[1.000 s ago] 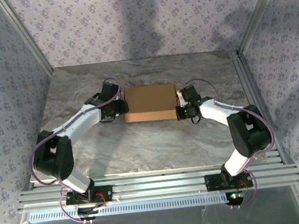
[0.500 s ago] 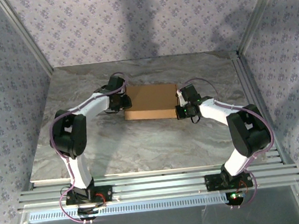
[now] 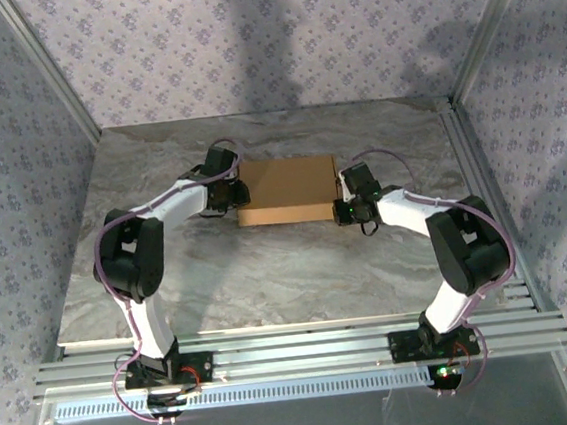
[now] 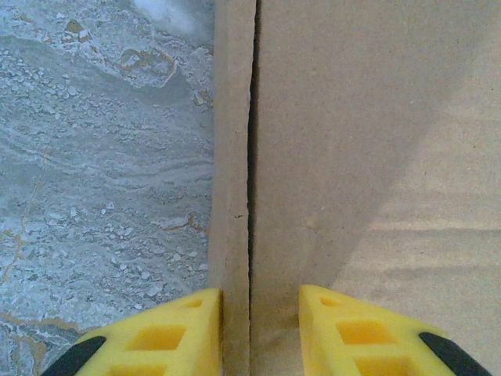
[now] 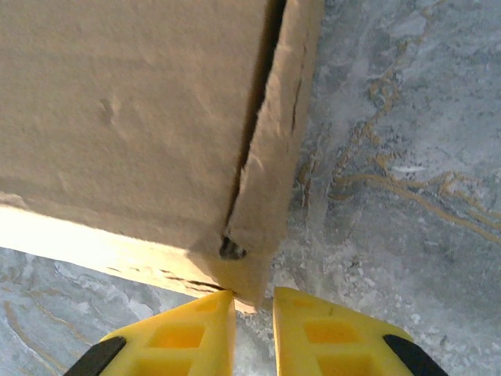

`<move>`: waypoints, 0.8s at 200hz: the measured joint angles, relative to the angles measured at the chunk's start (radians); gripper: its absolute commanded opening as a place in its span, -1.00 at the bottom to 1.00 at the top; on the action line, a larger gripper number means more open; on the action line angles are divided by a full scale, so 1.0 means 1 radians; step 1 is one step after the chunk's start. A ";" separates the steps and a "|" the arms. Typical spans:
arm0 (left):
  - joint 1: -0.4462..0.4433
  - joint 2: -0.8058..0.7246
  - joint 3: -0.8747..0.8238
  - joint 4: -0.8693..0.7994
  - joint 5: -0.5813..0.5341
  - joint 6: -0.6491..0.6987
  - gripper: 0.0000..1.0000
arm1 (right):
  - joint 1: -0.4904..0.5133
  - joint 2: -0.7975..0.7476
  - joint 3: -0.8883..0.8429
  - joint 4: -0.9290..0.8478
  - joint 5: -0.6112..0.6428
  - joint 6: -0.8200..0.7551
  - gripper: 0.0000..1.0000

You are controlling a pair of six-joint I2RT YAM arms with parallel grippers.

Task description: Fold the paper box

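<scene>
The paper box (image 3: 286,190) is a shallow brown cardboard box, folded shut and lying flat mid-table. My left gripper (image 3: 234,191) is at its left edge. In the left wrist view it (image 4: 261,313) stands open astride the box's left side wall (image 4: 231,157), one yellow finger (image 4: 168,333) against the outside and the other over the lid (image 4: 368,141). My right gripper (image 3: 343,210) is at the near right corner. In the right wrist view it (image 5: 254,301) is slightly open, with the box's corner tip (image 5: 254,286) just at its fingertips and the side flap (image 5: 274,141) gaping a little.
The grey marble tabletop (image 3: 269,274) has free room in front of and behind the box. An aluminium rail (image 3: 482,183) runs along the right edge and several rails (image 3: 297,352) cross the near edge by the arm bases. Patterned walls close in both sides and the back.
The left arm folded its elbow up and its gripper slid a little along the box's left edge, narrowing its jaws. The right gripper's jaws parted slightly at the corner. The box shifted slightly toward the back of the table.
</scene>
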 measured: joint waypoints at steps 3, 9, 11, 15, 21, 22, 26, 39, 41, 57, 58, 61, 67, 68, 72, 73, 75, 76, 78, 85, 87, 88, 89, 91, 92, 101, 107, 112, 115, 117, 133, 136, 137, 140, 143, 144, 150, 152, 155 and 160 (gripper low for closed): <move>0.000 -0.003 -0.004 0.004 0.000 -0.002 -0.45 | 0.000 -0.004 -0.003 0.000 0.000 0.000 -0.63; 0.000 -0.006 -0.011 0.011 0.000 -0.004 -0.49 | -0.002 -0.014 -0.008 -0.002 0.000 0.003 -0.64; 0.000 -0.008 -0.013 0.014 0.000 -0.010 -0.50 | -0.002 -0.017 -0.010 -0.002 0.000 0.004 -0.65; 0.000 -0.010 -0.018 0.019 0.000 -0.009 -0.50 | -0.004 -0.025 -0.011 -0.005 0.000 0.008 -0.66; 0.000 -0.014 -0.026 0.028 0.000 -0.016 -0.50 | -0.008 -0.036 -0.011 -0.008 -0.002 0.012 -0.66; 0.000 -0.014 -0.026 0.029 0.000 -0.017 -0.50 | -0.009 -0.039 -0.011 -0.008 -0.003 0.012 -0.66; 0.000 -0.016 -0.031 0.034 0.001 -0.022 -0.51 | -0.012 -0.047 -0.011 -0.008 -0.005 0.015 -0.67; 0.000 -0.023 -0.044 0.049 0.003 -0.032 -0.51 | -0.024 -0.074 -0.011 -0.007 -0.020 0.024 -0.70; 0.000 -0.024 -0.047 0.052 0.004 -0.034 -0.51 | -0.025 -0.077 -0.011 -0.007 -0.023 0.027 -0.71; 0.000 -0.031 -0.059 0.063 0.007 -0.046 -0.52 | -0.033 -0.095 -0.011 -0.007 -0.042 0.045 -0.76; 0.000 -0.031 -0.060 0.064 0.007 -0.047 -0.52 | -0.033 -0.096 -0.011 -0.007 -0.043 0.045 -0.76; 0.000 -0.032 -0.062 0.066 0.008 -0.050 -0.52 | -0.033 -0.097 -0.011 -0.007 -0.047 0.049 -0.77; 0.000 -0.033 -0.064 0.069 0.008 -0.053 -0.52 | -0.033 -0.097 -0.011 -0.007 -0.054 0.058 -0.78; 0.000 -0.033 -0.064 0.069 0.008 -0.053 -0.52 | -0.033 -0.097 -0.011 -0.007 -0.055 0.060 -0.79; 0.000 -0.034 -0.066 0.071 0.008 -0.055 -0.52 | -0.033 -0.097 -0.012 -0.007 -0.060 0.064 -0.79; 0.000 -0.035 -0.066 0.071 0.008 -0.055 -0.52 | -0.033 -0.097 -0.012 -0.007 -0.061 0.065 -0.79; 0.000 -0.035 -0.067 0.072 0.008 -0.057 -0.52 | -0.033 -0.097 -0.012 -0.008 -0.064 0.069 -0.80; 0.000 -0.035 -0.067 0.072 0.008 -0.056 -0.52 | -0.033 -0.097 -0.013 -0.007 -0.064 0.070 -0.80; 0.000 -0.035 -0.068 0.073 0.008 -0.057 -0.52 | -0.033 -0.097 -0.013 -0.007 -0.067 0.071 -0.80; 0.000 -0.036 -0.069 0.074 0.008 -0.061 -0.52 | -0.033 -0.097 -0.016 -0.006 -0.076 0.082 -0.81; 0.000 -0.036 -0.069 0.074 0.008 -0.061 -0.52 | -0.033 -0.097 -0.018 -0.003 -0.080 0.084 -0.81; 0.000 -0.036 -0.069 0.074 0.008 -0.062 -0.52 | -0.033 -0.097 -0.018 -0.002 -0.081 0.085 -0.81; 0.000 -0.036 -0.069 0.074 0.008 -0.062 -0.52 | -0.033 -0.097 -0.019 -0.001 -0.082 0.086 -0.81; 0.000 -0.037 -0.069 0.074 0.008 -0.063 -0.52 | -0.033 -0.098 -0.021 0.001 -0.084 0.090 -0.81; 0.000 -0.037 -0.069 0.074 0.008 -0.063 -0.52 | -0.033 -0.099 -0.023 0.001 -0.084 0.091 -0.81; 0.000 -0.037 -0.069 0.074 0.009 -0.064 -0.53 | -0.033 -0.104 -0.039 0.010 -0.093 0.105 -0.81; 0.000 -0.037 -0.069 0.074 0.009 -0.064 -0.53 | -0.033 -0.110 -0.052 0.011 -0.099 0.114 -0.82; 0.000 -0.037 -0.069 0.074 0.010 -0.064 -0.53 | -0.033 -0.114 -0.062 0.011 -0.103 0.121 -0.82; 0.000 -0.037 -0.069 0.074 0.010 -0.064 -0.53 | -0.033 -0.117 -0.067 0.011 -0.105 0.124 -0.82; 0.000 -0.037 -0.069 0.074 0.011 -0.064 -0.53 | -0.033 -0.118 -0.070 0.011 -0.107 0.125 -0.83; 0.000 -0.037 -0.069 0.074 0.011 -0.064 -0.53 | -0.035 -0.117 -0.076 0.011 -0.113 0.140 -0.84; 0.000 -0.037 -0.069 0.074 0.011 -0.064 -0.53 | -0.037 -0.117 -0.076 0.013 -0.113 0.142 -0.85; 0.000 -0.037 -0.069 0.074 0.011 -0.064 -0.53 | -0.037 -0.116 -0.076 0.013 -0.113 0.143 -0.85; 0.000 -0.037 -0.069 0.074 0.011 -0.064 -0.53 | -0.039 -0.114 -0.076 0.015 -0.115 0.143 -0.85; 0.000 -0.037 -0.069 0.074 0.011 -0.064 -0.53 | -0.041 -0.113 -0.075 0.016 -0.116 0.146 -0.85; 0.000 -0.037 -0.069 0.074 0.011 -0.064 -0.53 | -0.041 -0.112 -0.074 0.017 -0.117 0.146 -0.85; 0.000 -0.037 -0.069 0.074 0.011 -0.064 -0.53 | -0.045 -0.104 -0.070 0.020 -0.119 0.150 -0.85; 0.000 -0.037 -0.069 0.074 0.011 -0.064 -0.53 | -0.046 -0.101 -0.069 0.022 -0.120 0.150 -0.85; 0.000 -0.037 -0.069 0.074 0.011 -0.064 -0.53 | -0.048 -0.096 -0.067 0.024 -0.122 0.151 -0.86; 0.000 -0.037 -0.069 0.074 0.011 -0.064 -0.53 | -0.052 -0.085 -0.062 0.030 -0.124 0.153 -0.87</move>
